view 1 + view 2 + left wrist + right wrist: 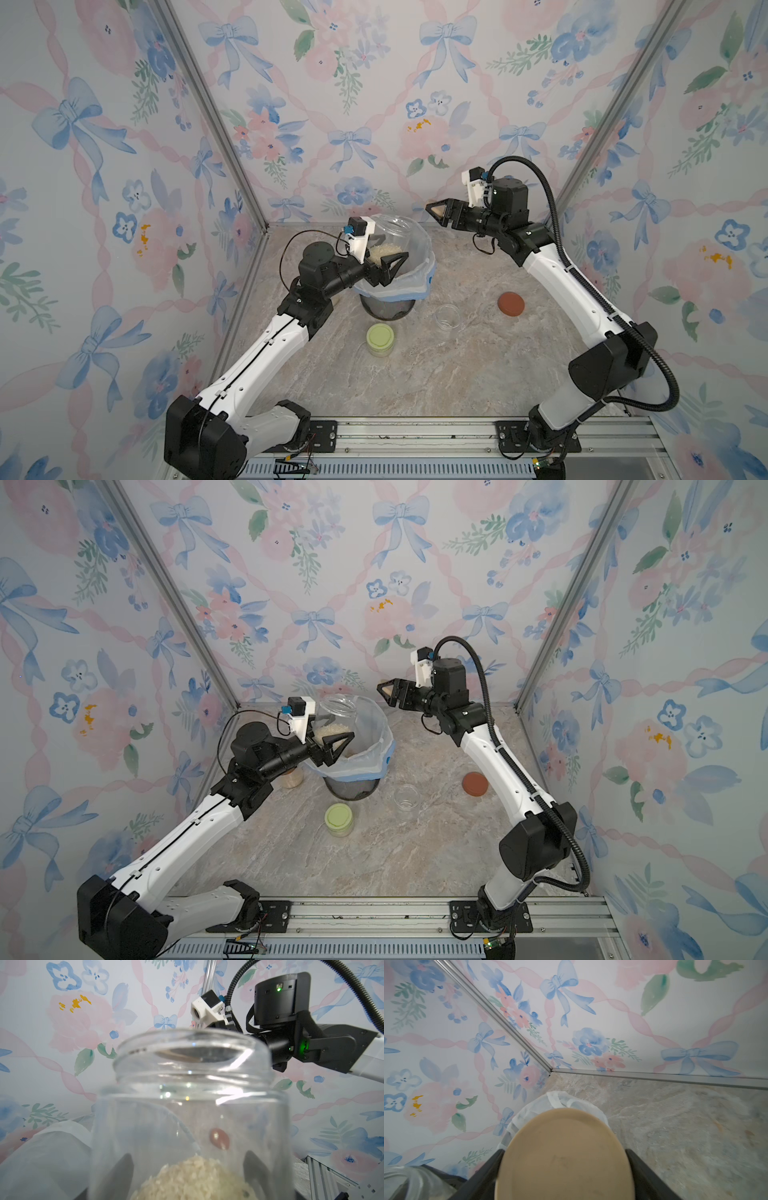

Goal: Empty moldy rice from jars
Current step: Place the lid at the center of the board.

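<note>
by the worktop's [457, 374] back edge, the left gripper [385, 257] pinches a jar [191, 1084] of rice [193, 1178] over the bin [415, 286], the right gripper [438, 212] pinches a lid [564, 1157].

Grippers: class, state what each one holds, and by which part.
Left gripper: the open jar of moldy rice, gripped across its lower body. Right gripper: the beige lid, pinched by its edge.
</note>
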